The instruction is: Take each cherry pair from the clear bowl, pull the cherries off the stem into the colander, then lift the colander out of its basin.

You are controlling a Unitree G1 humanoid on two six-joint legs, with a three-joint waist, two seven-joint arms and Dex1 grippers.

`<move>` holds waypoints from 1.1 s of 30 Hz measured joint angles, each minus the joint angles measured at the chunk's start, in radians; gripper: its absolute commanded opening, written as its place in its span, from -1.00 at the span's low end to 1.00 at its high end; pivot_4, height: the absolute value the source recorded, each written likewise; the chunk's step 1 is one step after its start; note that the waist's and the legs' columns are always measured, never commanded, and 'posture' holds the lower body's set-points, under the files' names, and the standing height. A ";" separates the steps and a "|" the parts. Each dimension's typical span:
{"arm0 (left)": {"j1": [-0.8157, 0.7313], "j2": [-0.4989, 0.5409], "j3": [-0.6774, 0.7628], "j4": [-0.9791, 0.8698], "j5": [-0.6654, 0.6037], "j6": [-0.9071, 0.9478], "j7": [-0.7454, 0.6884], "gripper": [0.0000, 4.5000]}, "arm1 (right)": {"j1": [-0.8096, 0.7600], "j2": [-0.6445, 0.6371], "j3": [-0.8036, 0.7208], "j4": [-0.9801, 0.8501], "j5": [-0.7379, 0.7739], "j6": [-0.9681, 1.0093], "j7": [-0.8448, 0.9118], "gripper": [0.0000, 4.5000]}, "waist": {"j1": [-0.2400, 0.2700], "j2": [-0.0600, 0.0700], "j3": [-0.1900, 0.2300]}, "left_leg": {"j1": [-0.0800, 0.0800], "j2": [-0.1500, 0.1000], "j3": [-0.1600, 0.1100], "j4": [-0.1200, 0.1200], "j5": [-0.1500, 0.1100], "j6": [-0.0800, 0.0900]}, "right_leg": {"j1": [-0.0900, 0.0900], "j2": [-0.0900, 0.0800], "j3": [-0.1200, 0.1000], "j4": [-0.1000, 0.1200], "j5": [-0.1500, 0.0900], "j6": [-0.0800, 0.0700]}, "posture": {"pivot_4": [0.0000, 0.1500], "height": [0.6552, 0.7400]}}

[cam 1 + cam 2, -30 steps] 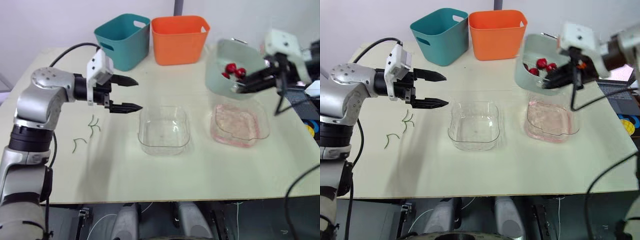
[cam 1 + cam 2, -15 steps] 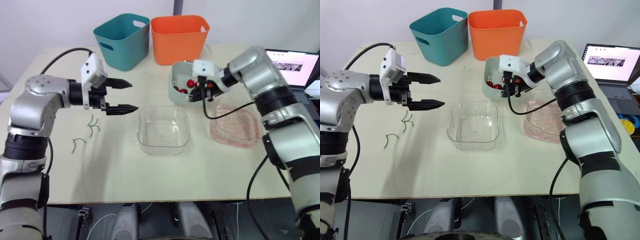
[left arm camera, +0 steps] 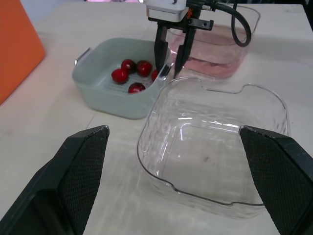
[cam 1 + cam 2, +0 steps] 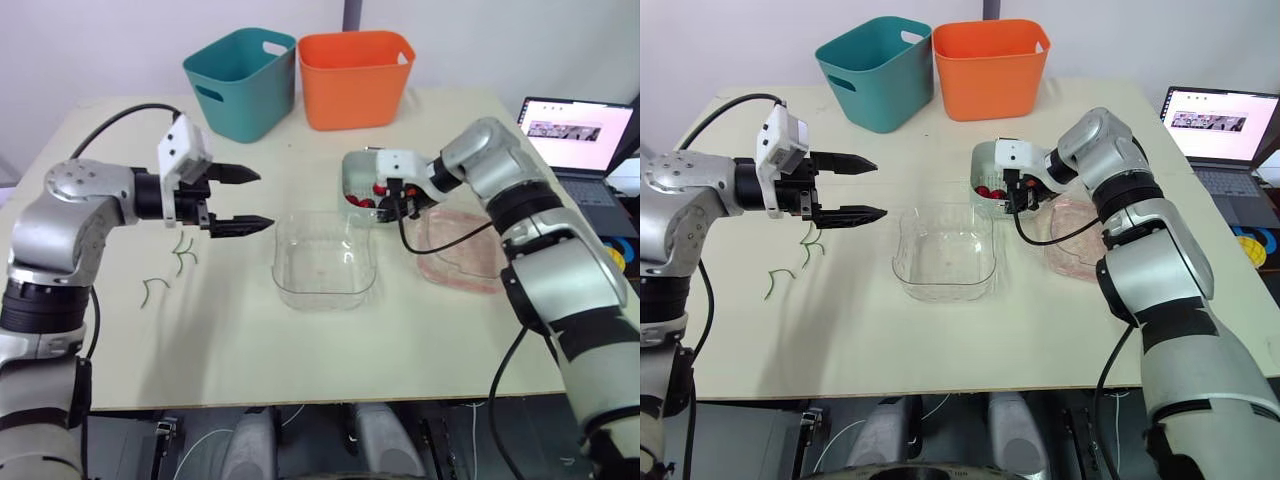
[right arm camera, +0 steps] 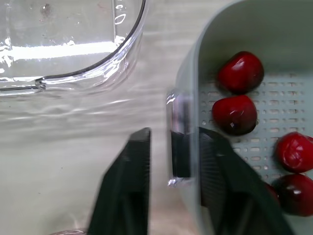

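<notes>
The pale green colander (image 4: 358, 178) rests on the table between the orange bin and the clear bowl (image 4: 325, 258), which is empty. Several red cherries (image 5: 239, 73) lie in the colander. My right gripper (image 5: 173, 134) straddles its near rim, one finger inside and one outside. A strip of table shows between the outer finger (image 5: 134, 166) and the wall, so the gripper is open. The pink basin (image 4: 470, 245) stands empty to the right. My left gripper (image 4: 250, 200) hovers open and empty, left of the clear bowl.
Several green stems (image 4: 180, 250) lie on the table under the left arm. A teal bin (image 4: 240, 80) and an orange bin (image 4: 355, 75) stand at the back. A laptop (image 4: 570, 135) sits at the right edge, with a cable (image 4: 440, 235) draped over the basin.
My right arm carried the colander from above the basin, left and down onto the table behind the clear bowl. The left gripper has hardly moved.
</notes>
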 measured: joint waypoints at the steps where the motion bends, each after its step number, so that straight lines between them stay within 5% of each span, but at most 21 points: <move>1: 0.000 0.000 0.000 0.001 0.000 -0.001 0.001 1.00 | 0.000 -0.001 -0.004 0.000 0.000 -0.003 0.002 0.28 | 0.000 0.000 0.000 | 0.000 0.000 0.000 0.000 0.000 0.000 | 0.000 0.000 0.000 0.000 0.000 0.000 | 1.00 1.00; 3: 0.000 0.000 0.000 0.006 0.000 -0.002 0.001 1.00 | -0.005 -0.004 -0.016 0.000 0.001 -0.003 0.008 0.57 | 0.000 0.000 0.000 | 0.000 0.000 0.000 0.000 0.000 0.000 | 0.000 0.000 0.000 0.000 0.000 0.000 | 1.00 1.00; 9: -0.002 0.021 0.002 0.051 -0.001 -0.002 -0.010 1.00 | -0.023 -0.095 -0.114 -0.115 0.043 0.069 0.041 0.57 | 0.001 0.001 0.000 | 0.000 0.000 0.000 0.000 0.000 0.000 | 0.000 0.000 0.000 0.000 0.000 0.000 | 1.00 1.00; 15: 0.002 0.093 0.078 0.130 -0.011 0.012 -0.021 1.00 | 0.063 -0.251 -0.326 -0.459 0.189 0.324 0.018 0.65 | 0.002 0.000 0.000 | 0.000 0.000 -0.001 -0.001 0.000 0.000 | 0.000 0.000 -0.001 -0.001 0.000 0.000 | 1.00 1.00; 19: 0.045 0.155 0.138 0.211 0.003 -0.010 -0.015 1.00 | 0.330 -0.373 -0.531 -0.813 0.352 0.643 -0.024 1.00 | 0.010 0.001 0.000 | 0.000 0.000 -0.001 -0.001 0.000 0.000 | 0.000 -0.001 -0.001 -0.001 -0.001 0.000 | 1.00 1.00; 24: 0.136 0.204 0.201 0.268 0.021 -0.048 -0.007 1.00 | 0.673 -0.496 -0.825 -1.103 0.484 0.898 -0.094 1.00 | 0.025 0.000 0.000 | 0.001 0.000 0.001 0.000 0.000 0.000 | 0.001 -0.001 0.000 -0.001 -0.002 -0.003 | 1.00 1.00; 29: 0.367 0.252 0.262 0.125 -0.034 0.062 -0.039 1.00 | 1.098 -0.453 -1.208 -1.307 0.634 1.050 -0.079 1.00 | 0.027 -0.001 -0.001 | 0.005 0.000 0.002 -0.004 0.000 0.000 | 0.005 -0.002 0.001 -0.003 -0.005 -0.002 | 1.00 1.00; 33: 0.453 0.247 0.274 -0.001 -0.097 0.142 -0.036 1.00 | 1.301 -0.430 -1.285 -1.390 0.701 1.056 -0.074 1.00 | 0.025 -0.001 -0.001 | 0.009 0.000 0.004 -0.003 0.000 0.000 | 0.006 -0.002 0.001 -0.003 -0.007 -0.004 | 1.00 1.00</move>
